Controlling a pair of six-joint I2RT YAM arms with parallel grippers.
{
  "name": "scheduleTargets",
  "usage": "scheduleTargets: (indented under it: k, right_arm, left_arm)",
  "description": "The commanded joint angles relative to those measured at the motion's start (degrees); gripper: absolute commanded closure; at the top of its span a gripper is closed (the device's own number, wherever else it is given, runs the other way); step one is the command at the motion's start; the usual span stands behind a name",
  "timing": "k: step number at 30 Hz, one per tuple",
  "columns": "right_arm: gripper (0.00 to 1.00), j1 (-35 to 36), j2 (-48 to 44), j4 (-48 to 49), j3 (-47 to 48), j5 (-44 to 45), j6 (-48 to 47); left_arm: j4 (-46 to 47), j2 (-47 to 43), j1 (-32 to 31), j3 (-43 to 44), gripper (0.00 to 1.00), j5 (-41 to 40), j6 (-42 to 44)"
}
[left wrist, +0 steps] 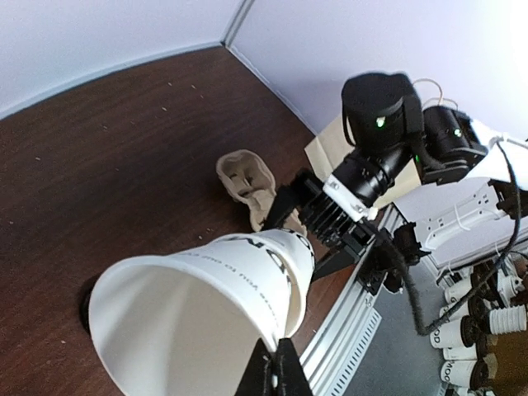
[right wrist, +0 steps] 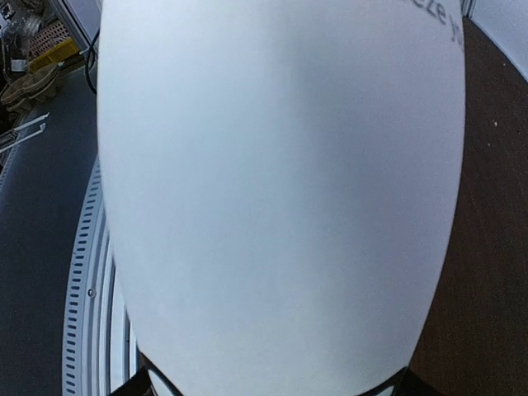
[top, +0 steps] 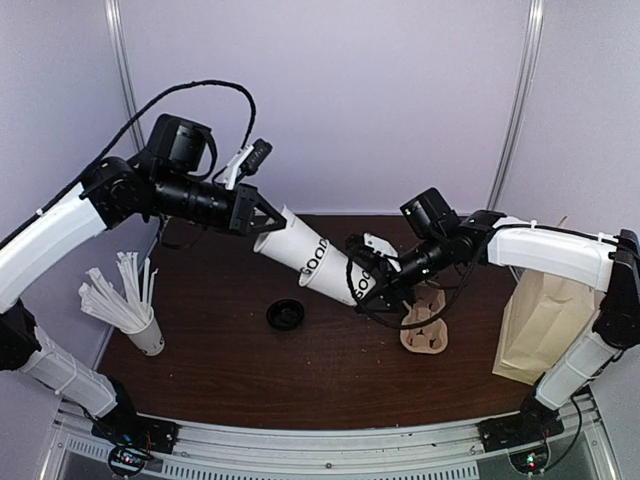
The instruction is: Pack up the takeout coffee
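Left gripper (top: 268, 222) is pinched tight on the rim of one paper cup (top: 305, 255), one finger inside the mouth and one outside. The left wrist view shows the fingers (left wrist: 275, 373) meeting on the cup wall. Right gripper (top: 368, 280) is jaws apart around the lower part of a second cup, which the first is partly inside, fingers against its sides, gripping it as far as can be seen. The two nested cups hang in the air between both arms over the middle of the table (top: 230, 370). They lie nearly on their sides, mouths toward the left arm, lid off. Black lid (top: 285, 315) lies flat on the table below the cups, apart from them, with bare wood all around it.

Cup carrier (top: 425, 325) sits just beside and under the right gripper. Paper bag (top: 540, 325) stands near the right edge. Straw cup (top: 148, 335) is near the left edge, well apart from the held cups.

Right wrist view is almost all white cup wall, with only finger ends at the bottom corners. The print is cut off and only partly readable, and the carrier is partly hidden behind the right gripper
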Motion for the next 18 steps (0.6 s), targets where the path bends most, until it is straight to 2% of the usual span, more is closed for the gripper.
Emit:
scheduleTargets:
  k: [1,6,12,15,18]
  right_arm:
    - [0.50,-0.3,1.4,-6.0,-1.8,0.5,-2.6]
    - [0.47,-0.4,1.1,-5.8,-2.2,0.2,-2.7]
    - [0.45,-2.1,0.7,-6.8,-1.5,-3.8,-2.2]
    - [0.44,-3.5,-0.9,-9.0,0.0,-5.7,-2.6]
    - [0.44,-4.5,-2.8,-11.5,2.2,-6.8,-3.4]
  left_arm:
    - [-2.0,-4.2,3.1,6.3,1.00,-4.1,4.2]
    - [-8.3,-3.2,3.6,10.1,1.00,-4.1,7.8]
    - [-23.5,-2.0,3.6,13.5,1.00,-9.8,13.2]
    - [-28.3,-1.4,3.1,12.6,1.00,-9.4,14.0]
    - [-28.5,-0.6,0.9,9.0,1.00,-9.8,13.9]
